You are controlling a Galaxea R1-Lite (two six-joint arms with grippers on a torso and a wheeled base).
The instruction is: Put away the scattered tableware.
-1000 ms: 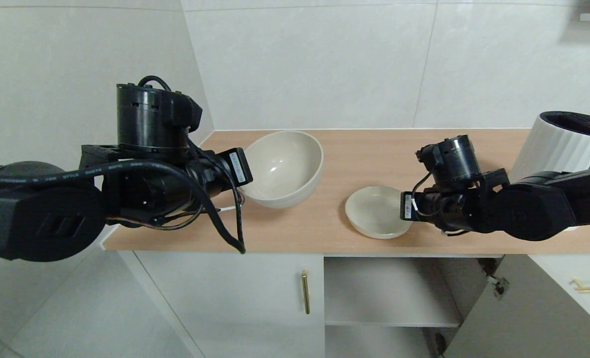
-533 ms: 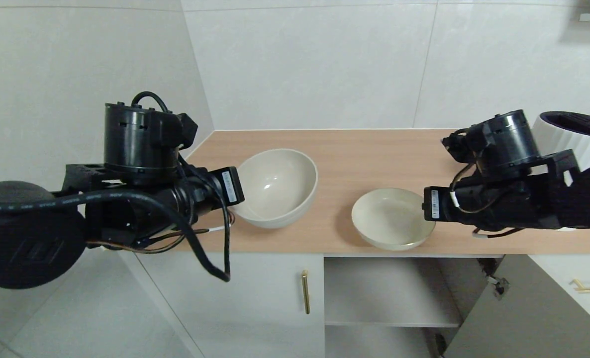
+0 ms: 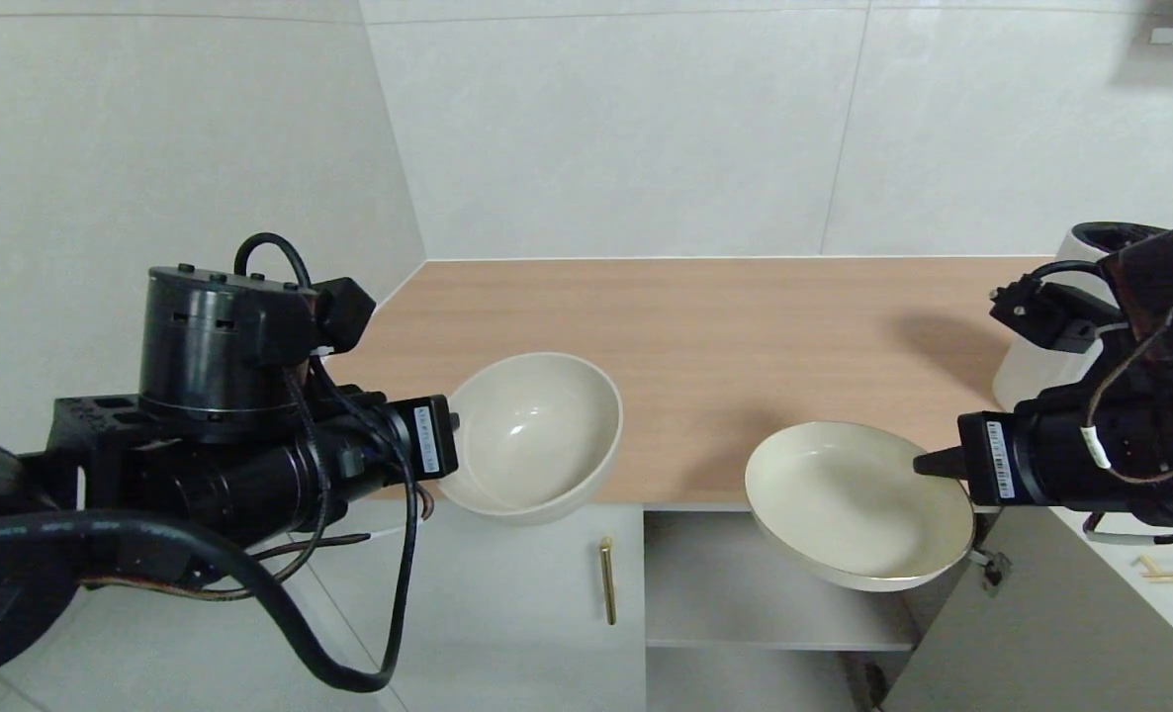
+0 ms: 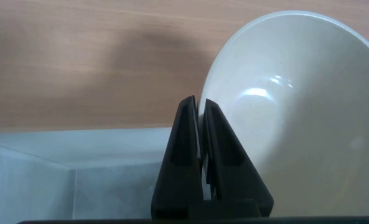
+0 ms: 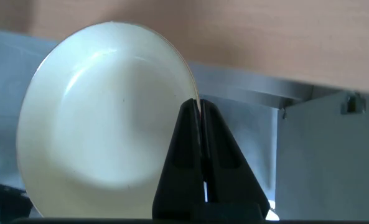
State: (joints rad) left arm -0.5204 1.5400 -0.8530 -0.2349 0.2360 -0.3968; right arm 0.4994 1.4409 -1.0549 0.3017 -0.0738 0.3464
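Observation:
My left gripper (image 3: pixel 451 445) is shut on the rim of a deep cream bowl (image 3: pixel 529 435), which hangs in the air over the front edge of the wooden counter (image 3: pixel 705 326). The left wrist view has the same bowl (image 4: pixel 296 106) with its rim pinched by the left gripper (image 4: pixel 200 115). My right gripper (image 3: pixel 928 463) is shut on the rim of a shallow cream bowl (image 3: pixel 854 504), held tilted in front of the counter edge, above the open cabinet. The right wrist view shows this shallow bowl (image 5: pixel 103 112) clamped by the right gripper (image 5: pixel 199 112).
Below the counter an open cabinet shelf (image 3: pixel 765 583) sits beside a closed white door with a gold handle (image 3: pixel 606 580). A white ribbed container (image 3: pixel 1071 316) stands at the counter's right end. Tiled walls close the back and left.
The right arm has lifted its bowl off the counter, the left has lowered its bowl a little, and both have pulled them back toward me, past the front edge. The right arm also moved right, uncovering less of the ribbed container.

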